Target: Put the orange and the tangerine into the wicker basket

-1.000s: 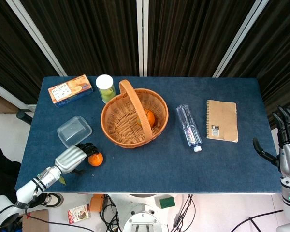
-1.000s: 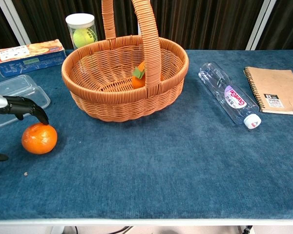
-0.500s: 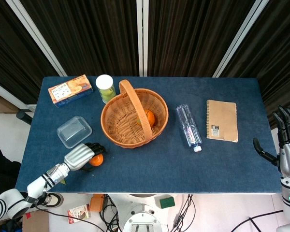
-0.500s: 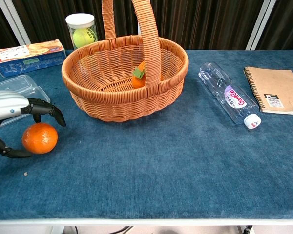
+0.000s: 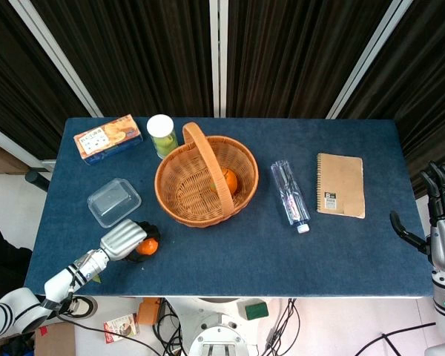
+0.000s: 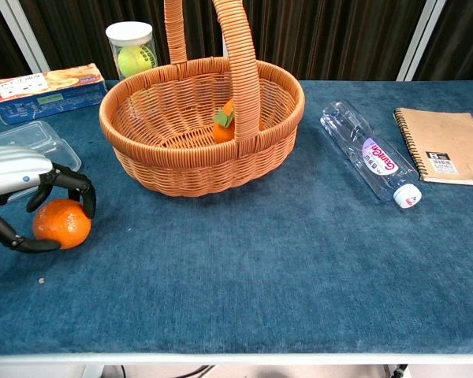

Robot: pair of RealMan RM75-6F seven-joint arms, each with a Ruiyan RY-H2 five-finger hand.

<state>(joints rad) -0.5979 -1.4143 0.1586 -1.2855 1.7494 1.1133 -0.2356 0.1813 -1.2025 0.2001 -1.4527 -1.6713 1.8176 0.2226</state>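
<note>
An orange (image 5: 149,247) (image 6: 61,224) lies on the blue table near its front left corner. My left hand (image 5: 122,239) (image 6: 16,169) grips it, fingers curled over the top and the thumb wrapped around the near side. The wicker basket (image 5: 158,182) (image 6: 197,169) stands upright mid-table, to the right of and behind the orange. A tangerine (image 5: 231,179) (image 6: 223,130) with a green leaf sits inside it, partly hidden by the handle. My right hand (image 5: 441,215) hangs past the table's right edge with fingers apart and nothing in it; only the head view shows it.
A clear plastic box (image 5: 113,201) (image 6: 20,138) lies just behind my left hand. A cracker box (image 5: 107,138) and a tennis-ball canister (image 5: 162,135) (image 6: 131,49) stand at the back left. A water bottle (image 5: 290,194) (image 6: 368,153) and a notebook (image 5: 340,185) (image 6: 449,146) lie right of the basket.
My left hand has moved to the right over the orange and its fingers and thumb have curled around it. The right hand has not moved.
</note>
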